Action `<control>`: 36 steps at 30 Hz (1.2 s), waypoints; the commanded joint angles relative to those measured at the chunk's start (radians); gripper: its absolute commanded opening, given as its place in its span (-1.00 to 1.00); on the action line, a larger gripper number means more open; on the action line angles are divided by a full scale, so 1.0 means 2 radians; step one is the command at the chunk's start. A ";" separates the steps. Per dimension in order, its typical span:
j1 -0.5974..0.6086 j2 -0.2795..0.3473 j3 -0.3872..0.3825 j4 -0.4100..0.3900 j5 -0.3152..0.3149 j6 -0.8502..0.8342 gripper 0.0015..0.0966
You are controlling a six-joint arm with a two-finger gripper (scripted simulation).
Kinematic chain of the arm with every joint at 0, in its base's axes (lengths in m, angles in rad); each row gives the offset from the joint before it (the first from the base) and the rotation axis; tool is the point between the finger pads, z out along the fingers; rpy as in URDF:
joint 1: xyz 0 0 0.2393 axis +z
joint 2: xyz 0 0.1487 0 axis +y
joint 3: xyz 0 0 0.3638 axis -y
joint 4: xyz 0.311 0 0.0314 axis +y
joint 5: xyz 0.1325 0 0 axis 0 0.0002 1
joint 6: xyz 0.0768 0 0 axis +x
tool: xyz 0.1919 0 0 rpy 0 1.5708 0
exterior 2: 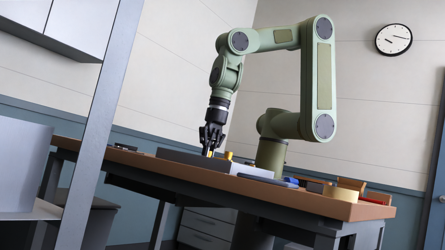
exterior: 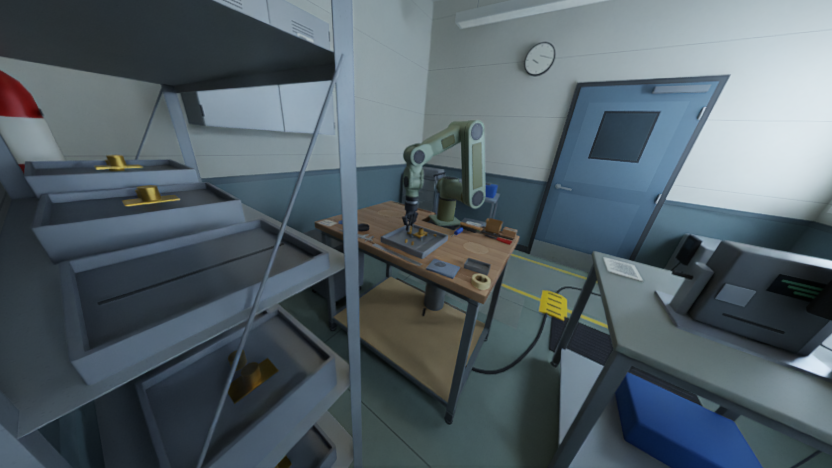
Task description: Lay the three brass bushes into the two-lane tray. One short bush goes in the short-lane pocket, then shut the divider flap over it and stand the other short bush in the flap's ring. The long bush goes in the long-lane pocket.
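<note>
The tray's near wall hides its pockets and the lower part of a brass bush (exterior 2: 210,153), which my gripper (exterior 2: 208,152) has clamped between its fingers, low over the grey two-lane tray (exterior 2: 199,161) at the middle of the bench. A second brass bush (exterior 2: 228,155) stands upright in the tray just to the right of the fingers, on a brass-coloured flap. From the far side camera the gripper (exterior: 409,224) reaches down onto the tray (exterior: 414,240). I cannot make out a third bush.
Grey bins on the metal rack (exterior: 174,279) fill the near left. On the bench lie a tape roll (exterior 2: 340,193), a dark pad (exterior: 443,268), a blue marker (exterior 2: 291,180) and a red tool (exterior 2: 372,200). The arm's base (exterior 2: 271,155) stands behind the tray.
</note>
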 commanded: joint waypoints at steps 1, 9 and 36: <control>0.000 0.000 0.000 0.000 0.000 0.000 -0.86; 0.000 0.001 -0.002 -0.005 0.000 0.000 -0.86; 0.000 0.005 -0.007 -0.014 0.000 0.000 -0.86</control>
